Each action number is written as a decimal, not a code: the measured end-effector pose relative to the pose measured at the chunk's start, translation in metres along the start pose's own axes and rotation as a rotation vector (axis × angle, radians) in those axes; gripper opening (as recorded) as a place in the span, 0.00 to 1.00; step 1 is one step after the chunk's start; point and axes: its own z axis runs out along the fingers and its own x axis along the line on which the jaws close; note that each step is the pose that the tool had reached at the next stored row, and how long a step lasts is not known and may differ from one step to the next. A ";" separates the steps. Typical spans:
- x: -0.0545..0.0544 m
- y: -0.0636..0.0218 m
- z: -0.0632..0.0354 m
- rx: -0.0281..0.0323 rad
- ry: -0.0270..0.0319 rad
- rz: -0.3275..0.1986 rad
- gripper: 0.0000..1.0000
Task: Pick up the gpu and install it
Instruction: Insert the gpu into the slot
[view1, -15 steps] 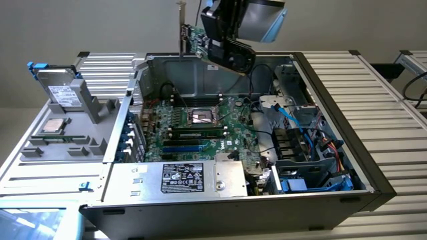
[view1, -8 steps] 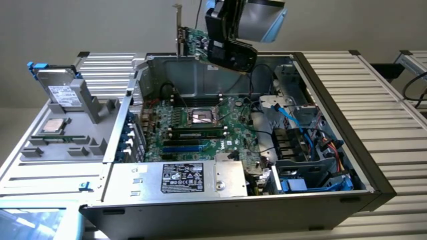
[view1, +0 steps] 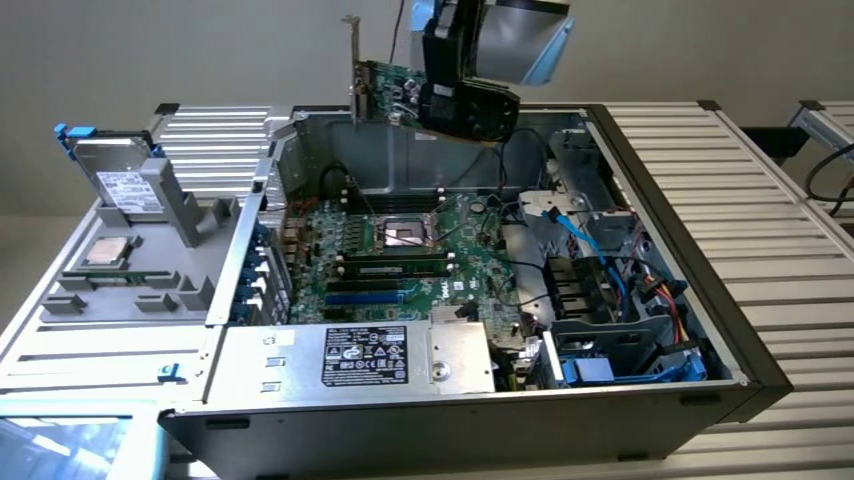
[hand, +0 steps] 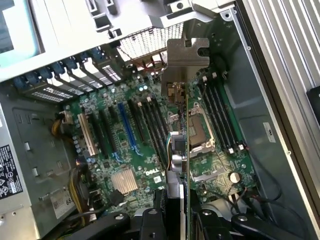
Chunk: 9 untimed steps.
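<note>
Hanging above the open case, the hand is clamped on the gpu, one finger on each face, card held on edge. The card is in free air and touches nothing but the hand. Its silver bracket is the end farthest from the hand and stands upright, above the case's rear wall.

Under the hand lies the motherboard. The CPU socket sits just beside the line of the card's lower edge, with the memory slots beyond it. The blue slot and white slot lie on the card's other side, apart from it and slightly askew to its line.

There is open air between the card's edge and the board. Blue cables crowd the drive-bay side, near but below the hand. The power supply is at the case's near side in the exterior view, well apart. The hard drive stands outside the case, well apart.
</note>
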 end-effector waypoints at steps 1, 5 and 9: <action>0.000 0.0000 0.0000 0.0035 0.0008 -0.014 0.29; 0.000 0.0000 0.0000 0.0172 0.0048 -0.070 0.29; 0.000 0.0000 0.0000 0.0301 0.0135 -0.124 0.29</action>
